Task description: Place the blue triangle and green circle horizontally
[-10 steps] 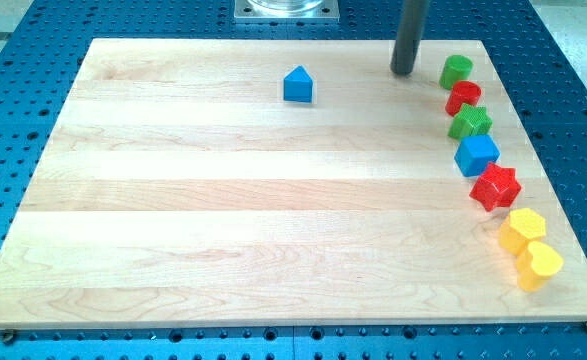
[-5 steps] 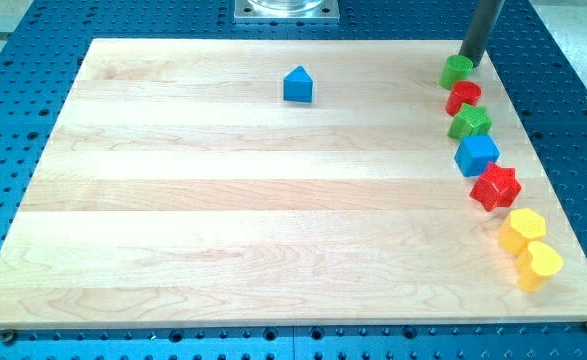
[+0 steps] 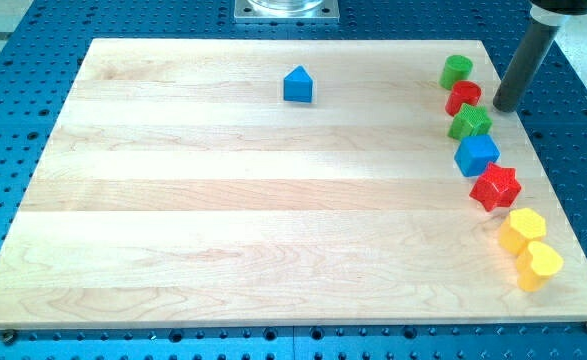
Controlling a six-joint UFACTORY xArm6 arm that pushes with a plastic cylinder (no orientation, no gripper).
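The blue triangle block (image 3: 297, 85) sits near the top middle of the wooden board (image 3: 223, 200). The green circle block (image 3: 456, 70) is at the top right, first in a column of blocks running down the right side. My tip (image 3: 505, 106) rests on the board near its right edge, to the right of the red block (image 3: 463, 97) and below-right of the green circle, apart from both.
Below the green circle the column runs: a red block, a green ridged block (image 3: 470, 123), a blue cube (image 3: 476, 155), a red star (image 3: 496, 187), a yellow hexagon (image 3: 522, 230) and a yellow heart (image 3: 539, 265). A metal mount (image 3: 287, 9) stands above the board.
My tip has moved from left of the green circle across to its right, then down toward the board's right edge. No block has visibly moved.
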